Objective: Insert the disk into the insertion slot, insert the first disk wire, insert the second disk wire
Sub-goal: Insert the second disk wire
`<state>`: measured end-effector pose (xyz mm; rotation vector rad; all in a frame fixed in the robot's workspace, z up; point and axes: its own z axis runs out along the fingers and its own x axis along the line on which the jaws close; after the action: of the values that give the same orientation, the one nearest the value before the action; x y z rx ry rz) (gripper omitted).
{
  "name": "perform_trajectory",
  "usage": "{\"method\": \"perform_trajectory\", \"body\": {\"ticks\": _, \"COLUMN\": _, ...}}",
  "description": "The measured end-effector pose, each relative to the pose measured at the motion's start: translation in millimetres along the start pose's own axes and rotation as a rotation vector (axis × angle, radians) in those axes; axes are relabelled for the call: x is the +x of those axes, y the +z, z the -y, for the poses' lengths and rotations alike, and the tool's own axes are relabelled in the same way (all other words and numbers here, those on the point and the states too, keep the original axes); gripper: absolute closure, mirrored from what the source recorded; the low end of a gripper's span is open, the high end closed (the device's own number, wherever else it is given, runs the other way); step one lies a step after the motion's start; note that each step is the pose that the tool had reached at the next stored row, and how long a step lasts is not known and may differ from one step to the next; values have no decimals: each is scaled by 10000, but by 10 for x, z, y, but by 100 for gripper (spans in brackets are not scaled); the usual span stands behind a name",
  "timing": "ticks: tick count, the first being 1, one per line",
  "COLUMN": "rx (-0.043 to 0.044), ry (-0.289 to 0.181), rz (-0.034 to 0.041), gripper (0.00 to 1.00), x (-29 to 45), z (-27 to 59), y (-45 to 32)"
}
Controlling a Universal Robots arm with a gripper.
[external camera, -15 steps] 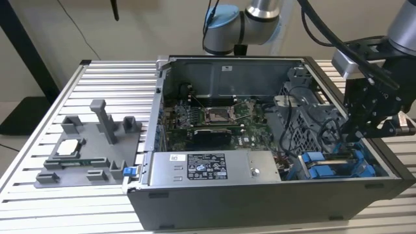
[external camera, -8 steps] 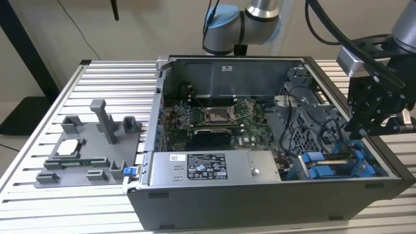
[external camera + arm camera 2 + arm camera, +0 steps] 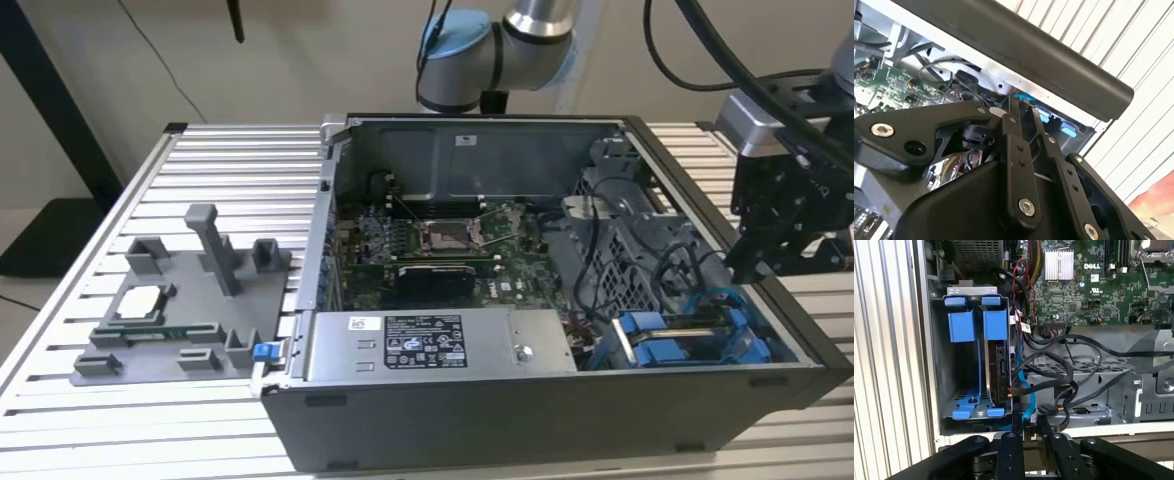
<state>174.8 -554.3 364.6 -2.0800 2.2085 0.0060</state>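
Observation:
In the first wrist view the disk (image 3: 1000,371) stands on edge in its blue carrier (image 3: 995,324) inside the insertion slot (image 3: 942,390), a grey metal bay at the case corner. A second blue carrier (image 3: 961,326) beside it holds nothing. A black wire (image 3: 1019,371) and a thin blue wire (image 3: 1025,395) run along the disk's edge; whether their plugs are seated is hidden. My gripper (image 3: 1030,427) hovers just outside the case wall near that blue wire, fingers close together with nothing visible between them. In the exterior view the gripper (image 3: 755,262) hangs over the case's right rim above the blue carriers (image 3: 657,345).
The open case (image 3: 534,420) holds a mainboard (image 3: 447,240) with a square socket. A large grey power-supply box (image 3: 441,342) lies along the front. Black cables (image 3: 1089,375) loop over a perforated cage. A grey fixture plate (image 3: 174,300) lies at the exterior view's left on the slatted table.

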Motion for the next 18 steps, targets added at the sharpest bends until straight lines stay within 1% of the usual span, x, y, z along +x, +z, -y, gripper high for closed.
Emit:
{"method": "perform_trajectory", "body": {"ticks": 1, "rx": -10, "ry": 8, "rz": 91, "gripper": 0, "x": 1, "z": 13, "y": 2}}
{"method": "perform_trajectory", "body": {"ticks": 2, "rx": -15, "ry": 13, "rz": 163, "gripper": 0, "x": 2, "z": 22, "y": 5}}
{"method": "perform_trajectory", "body": {"ticks": 4, "rx": -27, "ry": 35, "rz": 287, "gripper": 0, "x": 6, "z": 26, "y": 16}}
{"method": "perform_trajectory", "body": {"ticks": 5, "rx": -37, "ry": 45, "rz": 311, "gripper": 0, "x": 10, "z": 27, "y": 23}}
{"method": "perform_trajectory", "body": {"ticks": 7, "rx": -74, "ry": 72, "rz": 316, "gripper": 0, "x": 18, "z": 28, "y": 39}}
{"method": "perform_trajectory", "body": {"ticks": 8, "rx": -100, "ry": 84, "rz": 315, "gripper": 100, "x": 22, "z": 30, "y": 43}}
{"method": "perform_trajectory", "body": {"ticks": 10, "rx": -155, "ry": 110, "rz": 320, "gripper": 100, "x": 28, "z": 30, "y": 45}}
{"method": "perform_trajectory", "body": {"ticks": 14, "rx": -236, "ry": 136, "rz": 458, "gripper": 100, "x": 52, "z": 31, "y": 43}}
{"method": "perform_trajectory", "body": {"ticks": 15, "rx": -250, "ry": 138, "rz": 481, "gripper": 100, "x": 58, "z": 32, "y": 42}}
{"method": "perform_trajectory", "body": {"ticks": 18, "rx": -254, "ry": 141, "rz": 509, "gripper": 100, "x": 65, "z": 32, "y": 45}}
